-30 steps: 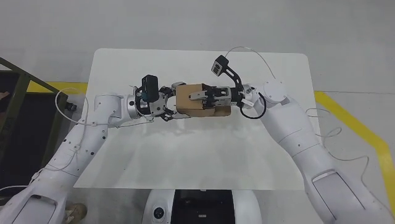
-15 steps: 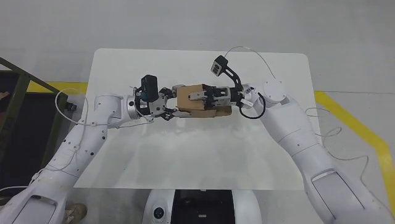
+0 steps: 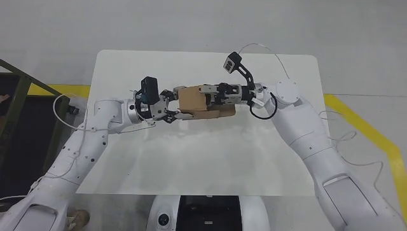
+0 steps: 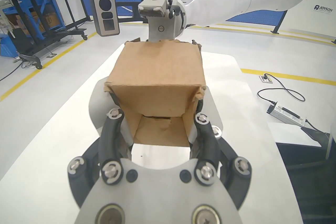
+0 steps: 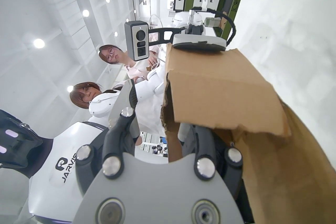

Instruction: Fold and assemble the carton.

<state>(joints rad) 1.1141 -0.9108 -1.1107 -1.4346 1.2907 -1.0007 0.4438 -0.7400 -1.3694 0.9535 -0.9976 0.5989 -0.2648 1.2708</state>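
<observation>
A brown carton (image 3: 196,100) hangs above the middle of the white table (image 3: 203,161), held between both arms. My left gripper (image 3: 170,107) is shut on the carton's near end (image 4: 157,72), its fingers (image 4: 115,117) pressing the two side walls; that end stands open with a lower flap (image 4: 160,130) folded inward. At the opposite end, my right gripper (image 3: 220,96) is open. One of its fingers (image 5: 126,101) stands free outside the carton (image 5: 220,93), apart from the wall, while the other is tucked under a torn flap (image 5: 236,128). In the left wrist view the right gripper (image 4: 157,17) sits at the carton's far top edge.
The table has bare room all around the carton. A green-framed rack (image 3: 16,97) stands off the table's left edge. A power adapter with its cable (image 4: 286,112) lies on a surface beside the table.
The right wrist has turned and risen slightly, and the carton has shifted a little toward the left arm. The left gripper has closed further onto the carton.
</observation>
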